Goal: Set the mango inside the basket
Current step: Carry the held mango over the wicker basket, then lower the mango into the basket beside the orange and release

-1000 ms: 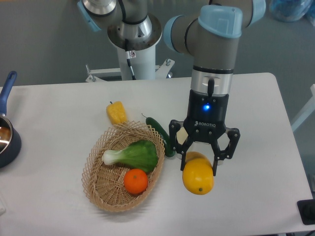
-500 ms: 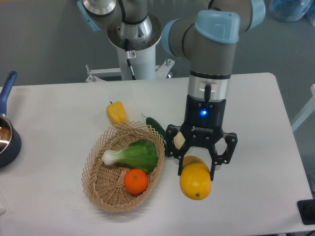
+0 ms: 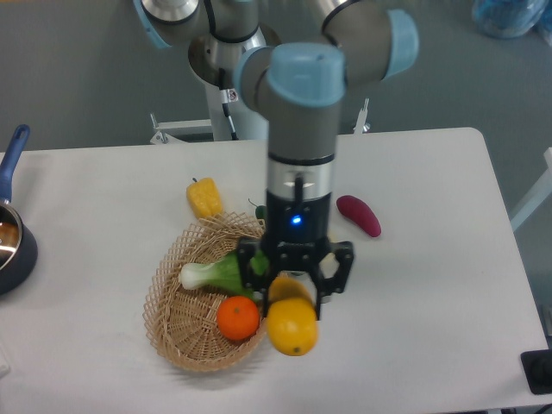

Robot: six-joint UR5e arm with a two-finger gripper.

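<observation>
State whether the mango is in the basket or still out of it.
Out. The mango hangs in the shut gripper at the basket's right rim, not resting inside beside the orange and leafy green.

We find the basket (image 3: pixel 177 332) on the table (image 3: pixel 440 285), left of centre and toward the front edge. Inside it lie the orange (image 3: pixel 237 317), toward the front right, and a leafy vegetable (image 3: pixel 216 273) behind the orange. The yellow pepper (image 3: pixel 203 198) sits on the table just behind the basket's rear rim. The gripper (image 3: pixel 291 297) hangs at the basket's right rim, with the mango (image 3: pixel 291 326) between its fingers, just right of the orange. An eggplant (image 3: pixel 359 215) lies on the table to the right of the arm, behind the gripper. A pot (image 3: pixel 12 241) stands at the table's left edge, well apart from the basket.
</observation>
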